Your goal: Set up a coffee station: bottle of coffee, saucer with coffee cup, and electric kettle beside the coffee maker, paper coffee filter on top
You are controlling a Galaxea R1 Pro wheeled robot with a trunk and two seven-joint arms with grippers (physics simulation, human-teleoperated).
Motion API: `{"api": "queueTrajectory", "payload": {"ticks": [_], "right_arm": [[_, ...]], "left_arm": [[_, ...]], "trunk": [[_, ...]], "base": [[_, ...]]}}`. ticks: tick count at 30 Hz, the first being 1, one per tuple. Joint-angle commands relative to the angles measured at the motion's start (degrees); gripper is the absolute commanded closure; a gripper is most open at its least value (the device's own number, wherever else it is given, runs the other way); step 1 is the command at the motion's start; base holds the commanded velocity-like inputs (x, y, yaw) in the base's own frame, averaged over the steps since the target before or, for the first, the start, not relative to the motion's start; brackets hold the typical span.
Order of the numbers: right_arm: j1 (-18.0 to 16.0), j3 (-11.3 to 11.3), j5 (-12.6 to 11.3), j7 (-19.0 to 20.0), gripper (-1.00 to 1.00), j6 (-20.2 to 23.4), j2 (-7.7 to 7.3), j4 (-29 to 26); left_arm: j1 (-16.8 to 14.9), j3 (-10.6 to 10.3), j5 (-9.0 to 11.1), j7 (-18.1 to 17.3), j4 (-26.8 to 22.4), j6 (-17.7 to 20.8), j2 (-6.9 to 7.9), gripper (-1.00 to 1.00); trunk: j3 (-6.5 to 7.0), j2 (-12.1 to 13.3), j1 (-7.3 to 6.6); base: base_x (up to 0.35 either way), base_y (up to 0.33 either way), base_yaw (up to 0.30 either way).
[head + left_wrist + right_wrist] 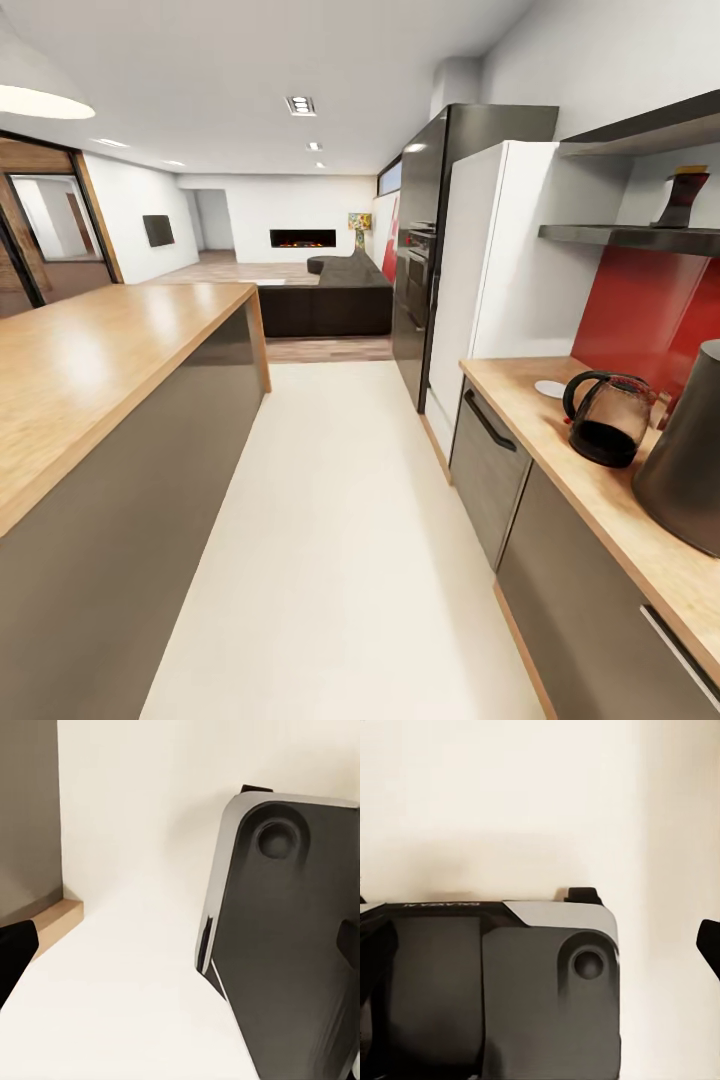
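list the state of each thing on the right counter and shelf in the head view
kettle: upright on the counter, dark at the bottom
saucer: flat on the counter, nothing on it
coffee maker: upright on the counter, partly cut off by the frame
bottle: upright on the shelf

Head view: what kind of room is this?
A home kitchen, open to a lounge. A wooden countertop over grey cabinets holds a glass carafe; a tall built-in oven stands beyond, and a dark sofa sits at the far end.
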Motion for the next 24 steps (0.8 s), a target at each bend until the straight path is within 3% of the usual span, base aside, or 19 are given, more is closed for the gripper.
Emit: {"api": "queueTrajectory", "payload": {"ticks": [1, 24], "right_arm": [[0.0, -0.5, 0.6, -0.2, -1.00, 0.2, 0.03, -0.1], [0.0, -0.3, 0.6, -0.3, -1.00, 0.1, 0.02, 0.0]], "left_arm": [[-0.1, 0.3, -0.3, 0.1, 0.1, -0.2, -0.01, -1.00], [-0.1, 0.2, -0.3, 0.0, 0.1, -0.2, -0.10, -1.00]], "trunk": [[-0.13, -0.1, 0.03], [-0.13, -0.1, 0.03]], "base": [[0.000, 0.000, 0.000], [0.000, 0.000, 0.000]]}}
